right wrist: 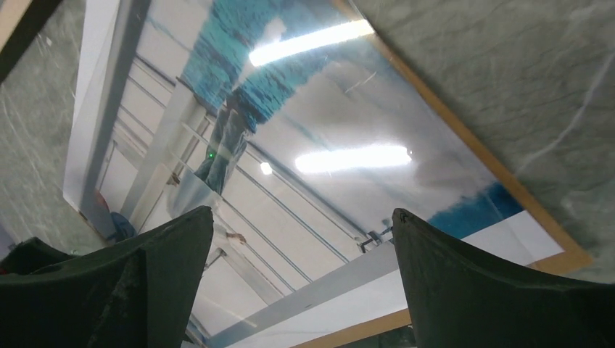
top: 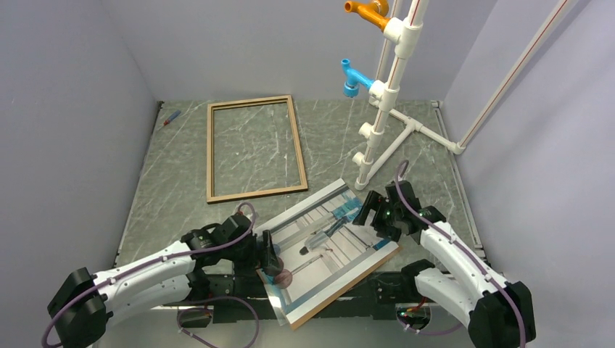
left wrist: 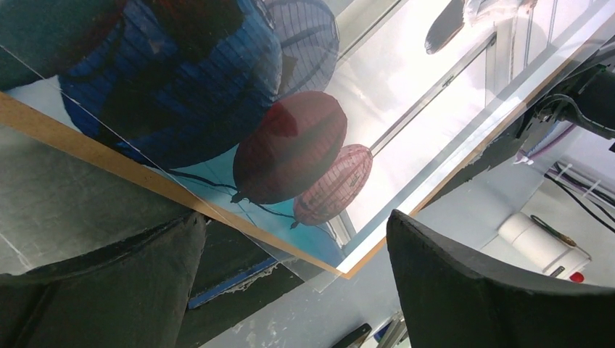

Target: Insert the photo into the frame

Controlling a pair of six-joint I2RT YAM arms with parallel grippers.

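The photo lies face up and skewed at the near edge of the table, on a brown backing board, with a clear sheet over it. The light wood frame lies flat and empty at the back left, apart from the stack. My left gripper is open at the photo's left edge, over its red spheres. My right gripper is open over the photo's far right corner. In the right wrist view the fingers hang above the glossy print, and nothing is held.
A white pipe stand with orange and blue fittings rises at the back right. A small red-and-blue tool lies at the back left. Grey walls close in on both sides. The stack overhangs the table's near edge.
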